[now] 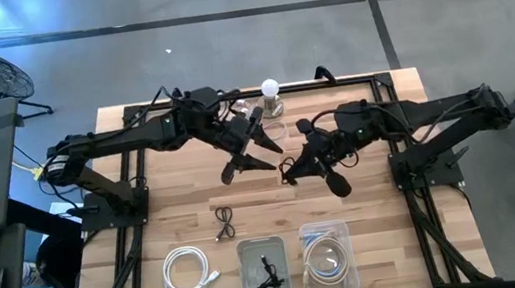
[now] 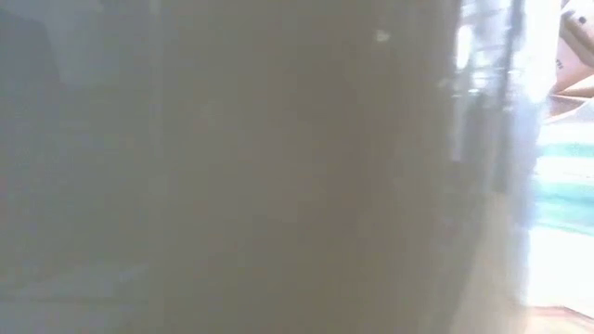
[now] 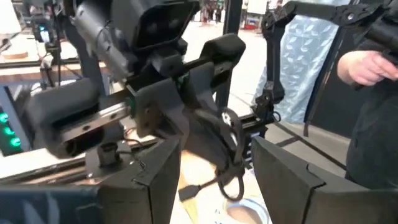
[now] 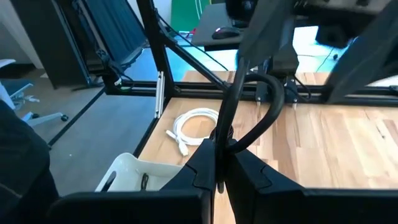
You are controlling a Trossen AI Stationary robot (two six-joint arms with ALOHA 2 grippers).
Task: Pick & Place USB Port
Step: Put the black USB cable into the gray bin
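High view: black USB cable (image 1: 286, 170) is pinched in the closed right gripper (image 1: 294, 172) at table centre; left gripper (image 1: 251, 156), fingers spread, is seen at its 10 o'clock.

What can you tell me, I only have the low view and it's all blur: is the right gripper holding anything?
Observer: Yes. The right gripper is shut on a black cable, lifted above the table's middle.
Operator: And the left gripper?
Observer: The left gripper is open and empty, right beside the other one.
Operator: Where are the bins?
Observer: Side by side at the edge opposite the light bulb: the middle bin holds a second black cable, the right bin a pale coil.
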